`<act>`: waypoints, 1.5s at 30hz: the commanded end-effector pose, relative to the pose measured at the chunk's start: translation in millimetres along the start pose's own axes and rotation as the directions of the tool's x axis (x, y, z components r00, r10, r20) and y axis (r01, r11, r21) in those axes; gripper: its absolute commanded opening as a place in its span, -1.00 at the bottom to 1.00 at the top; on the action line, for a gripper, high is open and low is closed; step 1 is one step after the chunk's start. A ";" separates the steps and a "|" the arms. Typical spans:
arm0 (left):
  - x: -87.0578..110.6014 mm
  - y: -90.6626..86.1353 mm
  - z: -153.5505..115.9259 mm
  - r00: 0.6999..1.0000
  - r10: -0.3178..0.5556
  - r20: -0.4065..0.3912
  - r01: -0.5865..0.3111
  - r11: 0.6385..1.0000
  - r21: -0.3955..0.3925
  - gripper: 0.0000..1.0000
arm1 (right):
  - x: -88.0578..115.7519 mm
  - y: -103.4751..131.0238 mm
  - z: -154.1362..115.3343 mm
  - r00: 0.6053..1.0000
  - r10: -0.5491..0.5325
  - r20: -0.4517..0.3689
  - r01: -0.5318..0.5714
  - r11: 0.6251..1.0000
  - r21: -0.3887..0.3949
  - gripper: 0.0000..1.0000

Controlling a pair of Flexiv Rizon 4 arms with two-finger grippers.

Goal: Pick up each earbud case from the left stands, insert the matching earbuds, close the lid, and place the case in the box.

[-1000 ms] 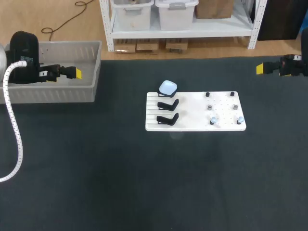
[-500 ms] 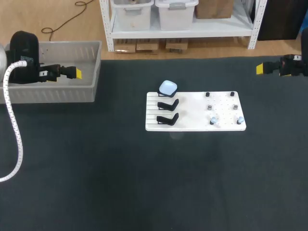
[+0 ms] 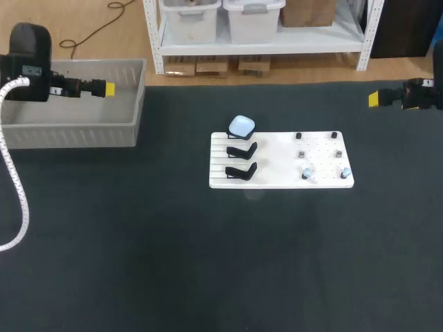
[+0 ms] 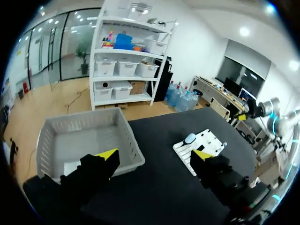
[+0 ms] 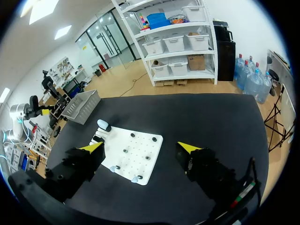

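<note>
One pale blue earbud case [image 3: 241, 125] sits shut on the rearmost stand at the left of the white board [image 3: 273, 162]. Two black stands [image 3: 241, 149] in front of it are bare. A pair of pale earbuds [image 3: 306, 173] rests on pegs at the board's front right. My left gripper [image 3: 107, 88] hangs open and holds nothing, over the grey box [image 3: 76, 131] at the far left. The left wrist view shows its gripper [image 4: 154, 157] above the box [image 4: 89, 140], the case [image 4: 189, 138] far ahead. My right gripper [image 3: 374, 99] is open and holds nothing, far right of the board; the right wrist view shows its gripper [image 5: 140, 149] with the board [image 5: 133, 157] and case [image 5: 103, 125] ahead.
Several small dark pegs [image 3: 298, 136] stand on the right half of the board. The grey box has tall walls and lies at the table's far left corner. Dark table surface [image 3: 208, 263] spreads in front of the board.
My left arm has risen a little, above the box. The right arm and the board's things have stayed put.
</note>
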State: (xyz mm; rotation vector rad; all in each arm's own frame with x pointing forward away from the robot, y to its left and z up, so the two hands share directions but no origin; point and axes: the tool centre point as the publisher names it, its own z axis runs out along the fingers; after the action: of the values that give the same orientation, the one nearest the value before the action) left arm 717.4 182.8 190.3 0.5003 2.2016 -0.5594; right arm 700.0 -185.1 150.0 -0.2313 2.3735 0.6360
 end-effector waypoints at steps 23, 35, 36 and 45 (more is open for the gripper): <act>-13.6 -22.7 73.0 0.824 0.564 0.058 -0.520 0.710 0.475 1.00 | 0.0 0.0 0.0 1.000 0.000 0.000 0.000 1.000 0.000 1.00; -12.5 -45.0 124.2 0.740 0.647 0.184 -0.626 0.561 0.541 1.00 | 0.0 0.0 0.0 1.000 0.000 0.000 0.000 1.000 0.000 1.00; -11.7 -46.8 127.7 0.738 0.648 0.189 -0.626 0.553 0.550 1.00 | 0.0 0.0 0.0 1.000 0.000 0.000 0.000 1.000 0.000 1.00; 3.7 -62.1 152.4 0.721 0.660 0.211 -0.627 0.492 0.604 1.00 | 0.0 0.0 0.0 1.000 0.000 0.000 0.000 1.000 0.000 1.00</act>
State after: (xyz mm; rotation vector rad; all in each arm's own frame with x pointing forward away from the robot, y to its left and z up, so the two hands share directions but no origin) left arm 767.0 56.7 119.2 1.5989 1.6178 -0.7983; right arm 700.0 -185.1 150.0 -0.2313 2.3735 0.6360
